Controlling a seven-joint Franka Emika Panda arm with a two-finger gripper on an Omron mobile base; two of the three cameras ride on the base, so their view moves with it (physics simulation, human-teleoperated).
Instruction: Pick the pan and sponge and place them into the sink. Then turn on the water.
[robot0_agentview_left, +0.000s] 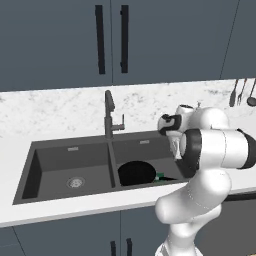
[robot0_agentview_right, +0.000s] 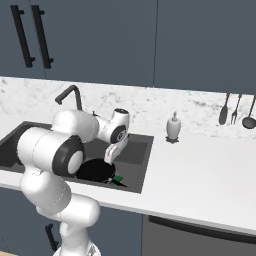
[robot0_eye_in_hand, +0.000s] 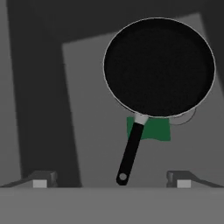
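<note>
The pan (robot0_eye_in_hand: 159, 66) is seen lying flat on the floor of the sink's (robot0_agentview_left: 50, 150) right-hand basin, the one on the soap dispenser's (robot0_agentview_right: 173, 127) side of the central divider. The sponge (robot0_eye_in_hand: 151, 129) is also in that basin, green face up, partly covered by the pan where the handle joins the rim — touching it, by the look of the hand view. The gripper (robot0_eye_in_hand: 111, 179) is held above the basin with its fingers spread wide apart, nothing between them. The faucet (robot0_agentview_left: 109, 114) stands behind the divider — no stream is visible from it.
</note>
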